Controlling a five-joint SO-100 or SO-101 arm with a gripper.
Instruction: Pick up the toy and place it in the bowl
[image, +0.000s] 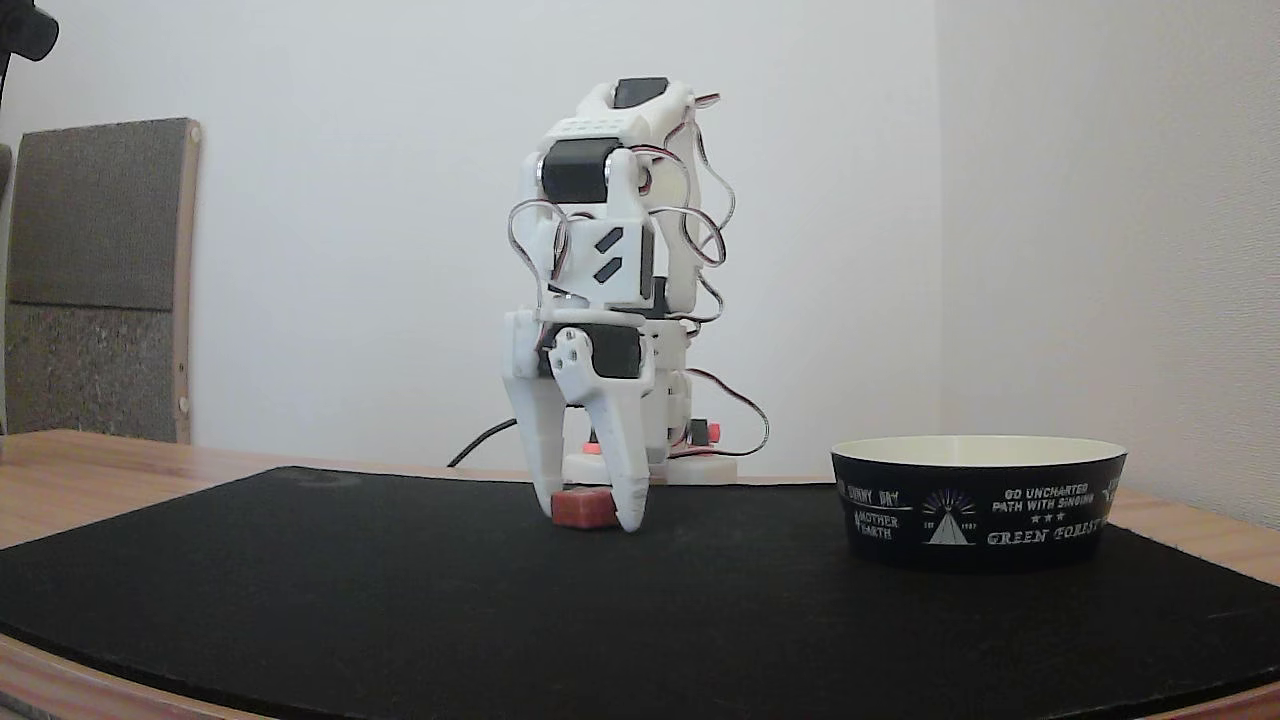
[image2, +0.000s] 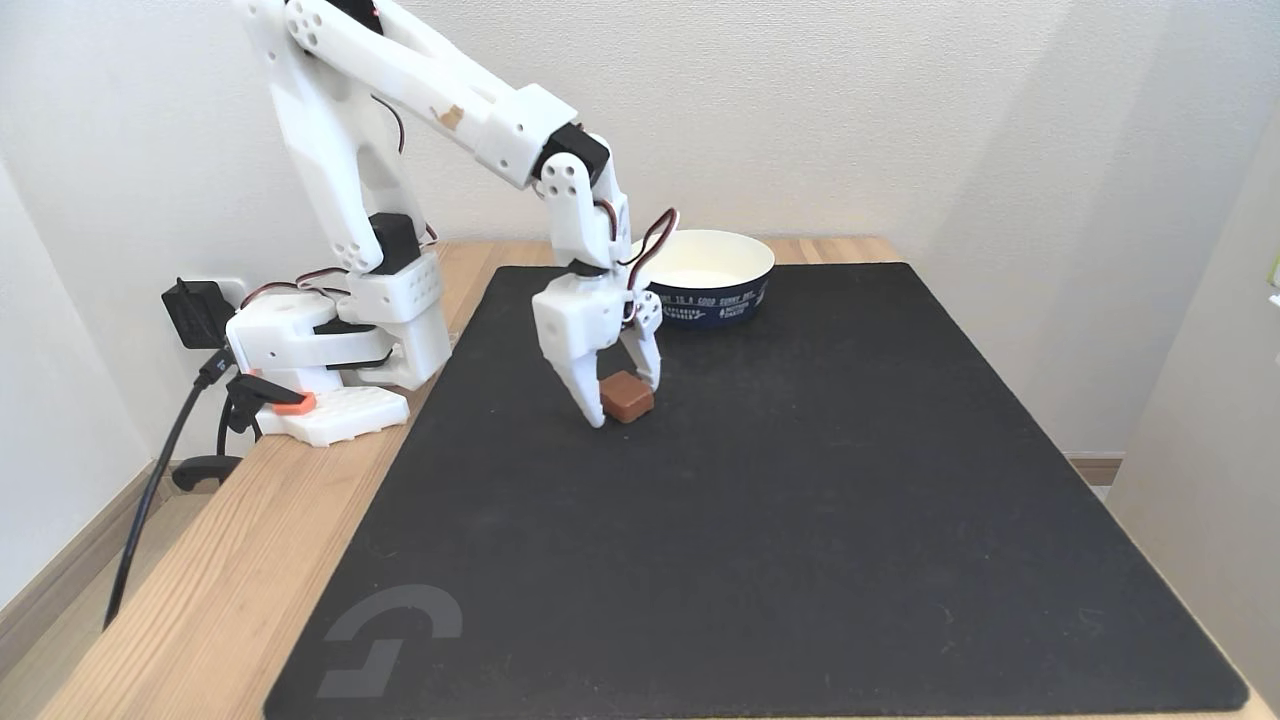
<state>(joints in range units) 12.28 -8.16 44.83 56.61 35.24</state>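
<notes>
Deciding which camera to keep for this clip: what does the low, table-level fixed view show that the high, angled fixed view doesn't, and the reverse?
Low view alone: the bowl's tent logo. High view alone: the bowl's apparent emptiness, the arm's base, and the mat's whole outline. Both: the bowl's cream inside, and the gripper straddling the toy, fingertips near the mat, with the bowl standing apart.

Soft, even daylight filled both fixed views, bright on the plain white wall (image: 380, 250) behind the white two-finger pincer (image: 590, 515). Shadows were faint: only a dim smudge lay on the matte black mat (image2: 800, 500) under the pincer (image2: 625, 400). The mat showed no glare. In the low fixed view the mat's near edge curved, a sign of lens distortion, and that picture looked slightly grainy and soft.
</notes>
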